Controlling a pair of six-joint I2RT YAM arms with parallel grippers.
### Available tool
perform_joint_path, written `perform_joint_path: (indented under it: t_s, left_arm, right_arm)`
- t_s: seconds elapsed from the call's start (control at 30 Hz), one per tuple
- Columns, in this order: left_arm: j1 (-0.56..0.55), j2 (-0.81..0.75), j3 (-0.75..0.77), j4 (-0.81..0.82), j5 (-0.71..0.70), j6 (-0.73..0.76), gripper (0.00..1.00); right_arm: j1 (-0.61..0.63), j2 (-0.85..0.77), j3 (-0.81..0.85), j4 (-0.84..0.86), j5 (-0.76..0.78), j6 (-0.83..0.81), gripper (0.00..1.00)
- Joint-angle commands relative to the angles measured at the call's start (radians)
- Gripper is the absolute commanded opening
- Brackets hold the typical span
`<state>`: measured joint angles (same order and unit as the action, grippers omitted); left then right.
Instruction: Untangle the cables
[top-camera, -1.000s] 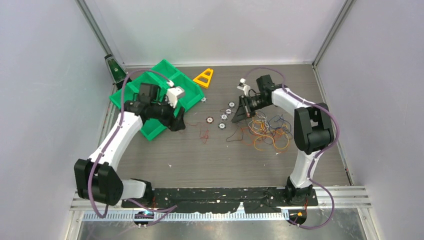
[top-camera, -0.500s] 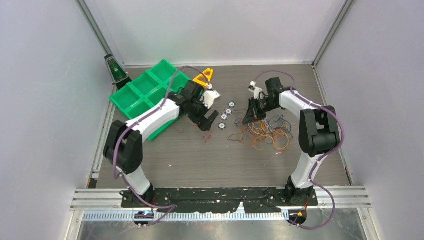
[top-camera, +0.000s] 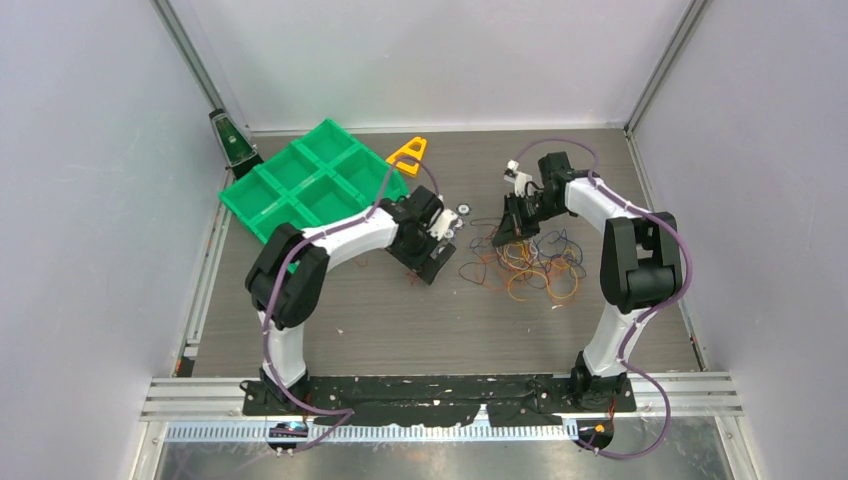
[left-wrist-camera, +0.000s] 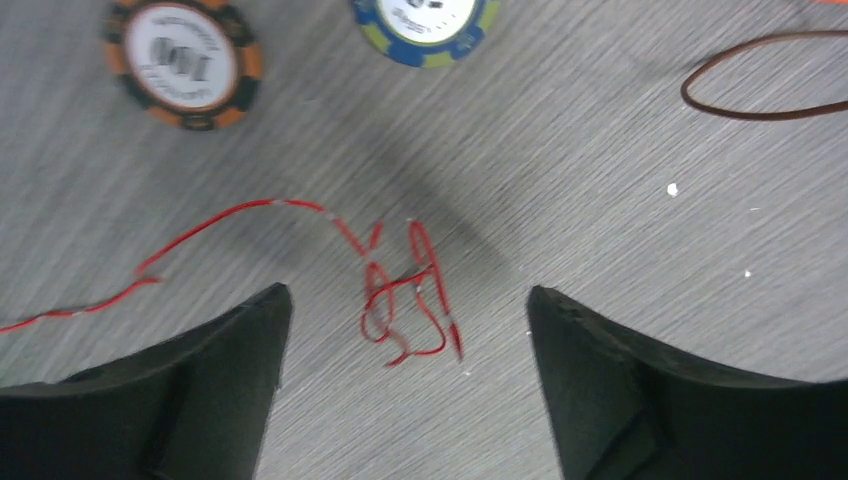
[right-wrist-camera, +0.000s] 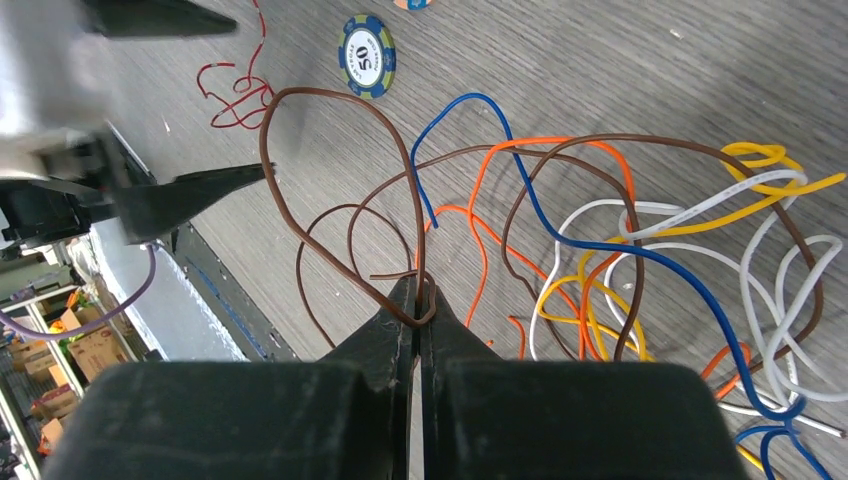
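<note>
Right gripper (right-wrist-camera: 420, 300) is pinching a brown cable (right-wrist-camera: 330, 100) at the edge of the cables (top-camera: 530, 265) heaped on the table (top-camera: 380, 320), left gripper (left-wrist-camera: 407, 293) is straddling, fingers spread, a stray red cable (left-wrist-camera: 415, 285) whose tail is running off frame.

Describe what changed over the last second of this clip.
The left claw swung from over the green tray to mid-table and now hangs open over the red cable. The right claw edged slightly right and is shut on a brown cable. The cable bunch and the green tray stayed put.
</note>
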<state>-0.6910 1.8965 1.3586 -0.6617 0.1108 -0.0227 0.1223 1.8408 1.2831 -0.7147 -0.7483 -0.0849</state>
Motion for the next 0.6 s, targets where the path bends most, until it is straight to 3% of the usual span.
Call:
perform_joint_path:
  t_s: [0.0, 0.1, 0.2, 0.23, 0.4, 0.57]
  left_arm:
    - [-0.022, 0.040, -0.011, -0.031, -0.081, -0.019, 0.76]
    - [-0.022, 0.022, -0.027, -0.037, -0.102, 0.004, 0.46]
    - [-0.022, -0.016, 0.023, -0.095, -0.068, 0.064, 0.05]
    - [-0.022, -0.061, 0.049, -0.119, -0.034, 0.083, 0.00]
    - [-0.002, -0.271, 0.240, -0.276, 0.189, 0.199, 0.00]
    - [0.160, -0.293, 0.532, -0.480, 0.368, 0.223, 0.00]
  right_arm:
    - [-0.001, -0.013, 0.054, -0.028, -0.017, -0.044, 0.05]
    - [-0.005, -0.012, 0.055, -0.038, -0.016, -0.055, 0.05]
    - [-0.006, -0.014, 0.057, -0.050, -0.012, -0.075, 0.05]
    - [-0.006, -0.014, 0.055, -0.055, -0.009, -0.081, 0.05]
    - [-0.006, -0.019, 0.057, -0.083, 0.001, -0.135, 0.05]
    - [-0.006, -0.014, 0.070, -0.117, -0.008, -0.172, 0.05]
